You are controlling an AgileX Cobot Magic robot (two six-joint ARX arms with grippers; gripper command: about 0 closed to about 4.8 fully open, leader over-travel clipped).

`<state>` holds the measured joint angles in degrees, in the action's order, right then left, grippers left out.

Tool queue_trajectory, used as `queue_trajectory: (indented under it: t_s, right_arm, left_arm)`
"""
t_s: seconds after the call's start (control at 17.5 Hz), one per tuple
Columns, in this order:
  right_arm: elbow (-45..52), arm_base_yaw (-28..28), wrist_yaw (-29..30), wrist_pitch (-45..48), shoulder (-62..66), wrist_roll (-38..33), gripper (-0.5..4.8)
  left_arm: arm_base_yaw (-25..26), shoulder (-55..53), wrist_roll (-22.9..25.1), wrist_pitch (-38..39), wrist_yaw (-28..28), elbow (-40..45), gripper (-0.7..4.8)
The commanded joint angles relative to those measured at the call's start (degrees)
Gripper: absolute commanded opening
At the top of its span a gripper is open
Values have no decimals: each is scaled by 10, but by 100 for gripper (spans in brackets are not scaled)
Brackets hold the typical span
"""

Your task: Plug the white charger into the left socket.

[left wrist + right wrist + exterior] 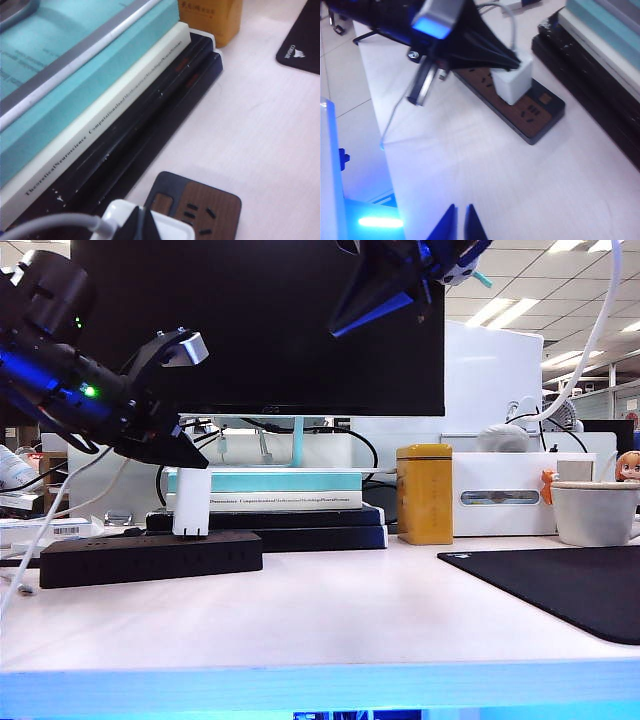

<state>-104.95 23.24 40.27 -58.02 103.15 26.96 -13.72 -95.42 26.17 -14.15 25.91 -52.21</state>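
White table (pixel 330 620) fills the front of the exterior view, with a black mat (pixel 560 590) on its right side. Behind stands a big black monitor (pixel 260 320). Under it lie the stacked books (pixel 270 505), teal on top and black below, and beside them a yellow tin (pixel 424 493). Farther right are a white box with a grey slot (pixel 500 495) and a white cup (pixel 595 512).

On the left, the long black power strip (pixel 150 558) lies just in front of the books. The left gripper (pixel 190 455) comes down from the left and its jaws are shut on nothing above the white charger (pixel 191 502), which stands upright on the strip. In the right wrist view the charger (pixel 511 82) sits over a middle socket (pixel 485 80), and the free outlets are on both sides of it. How deep the prongs are, I cannot tell.

The right gripper (pixel 375 295) hangs high in front of the monitor, well apart from the strip. Its fingertips (pixel 470 222) are slightly apart and hold nothing.
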Motion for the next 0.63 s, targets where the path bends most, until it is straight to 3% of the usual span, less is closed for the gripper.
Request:
queue_trajectory:
  t_s: [0.06, 0.29, 0.51, 0.63]
  right_arm:
    - [-4, 0, -1, 5, -5, 1, 35]
    - [-4, 0, -7, 15, -5, 1, 35]
    - [-4, 0, -7, 17, -5, 1, 35]
    - [-4, 0, -7, 18, -5, 1, 35]
  left_arm:
    - [0, -10, 26, 82, -12, 5, -6]
    - [0, -9, 54, 151, -22, 5, -6]
    - [0, -8, 53, 168, -128, 4, -6]
    - [0, -8, 56, 182, -95, 4, -6]
